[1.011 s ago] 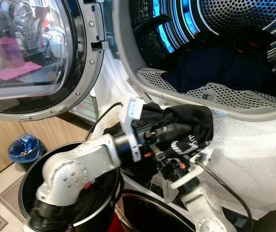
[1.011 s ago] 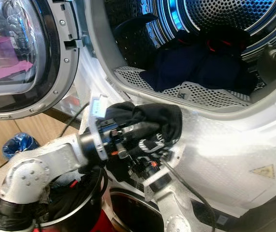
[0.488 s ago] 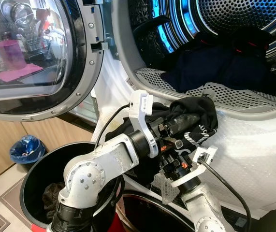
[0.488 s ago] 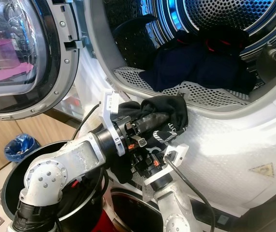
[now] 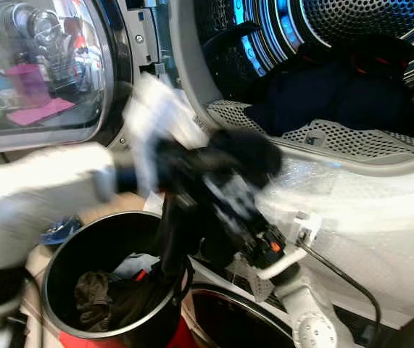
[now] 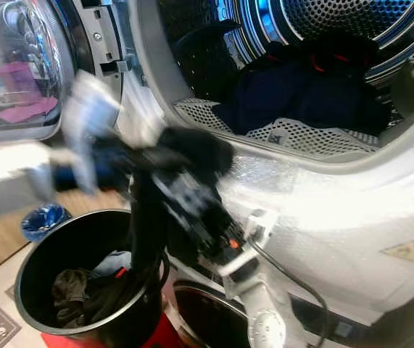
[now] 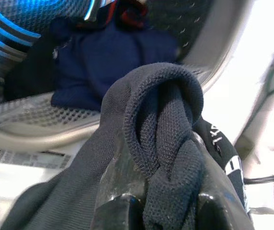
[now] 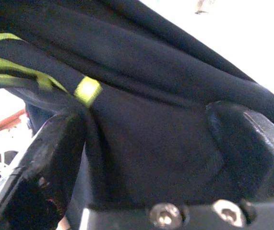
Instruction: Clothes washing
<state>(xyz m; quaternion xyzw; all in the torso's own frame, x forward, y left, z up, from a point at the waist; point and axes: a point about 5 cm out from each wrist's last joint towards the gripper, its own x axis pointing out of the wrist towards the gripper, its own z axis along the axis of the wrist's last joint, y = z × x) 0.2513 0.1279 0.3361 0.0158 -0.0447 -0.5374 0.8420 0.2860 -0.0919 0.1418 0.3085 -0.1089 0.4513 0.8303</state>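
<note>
A black garment (image 5: 244, 154) is bunched at the washer's lower rim, its tail hanging into the black basket (image 5: 67, 250). My left gripper (image 7: 165, 158) is shut on this garment; the knit fabric wraps over its fingers (image 7: 115, 191), and the arm is motion-blurred in the eye views. My right gripper (image 8: 146, 139) sits under the same garment, its fingers (image 8: 45, 163) spread wide with black cloth and a yellow-green tag (image 8: 88, 90) lying across them. Dark navy clothes (image 5: 337, 94) lie inside the drum (image 5: 352, 22).
The round washer door (image 5: 40, 72) stands open on the left. The basket holds more dark clothes (image 5: 101, 297). A blue-lined bin (image 6: 43, 217) stands on the floor behind it. A cable (image 5: 337, 272) runs from my right wrist along the washer front.
My left arm has swung fast, its elbow going left and up, and is now blurred. The garment has shifted toward the basket. The basket's inside is uncovered.
</note>
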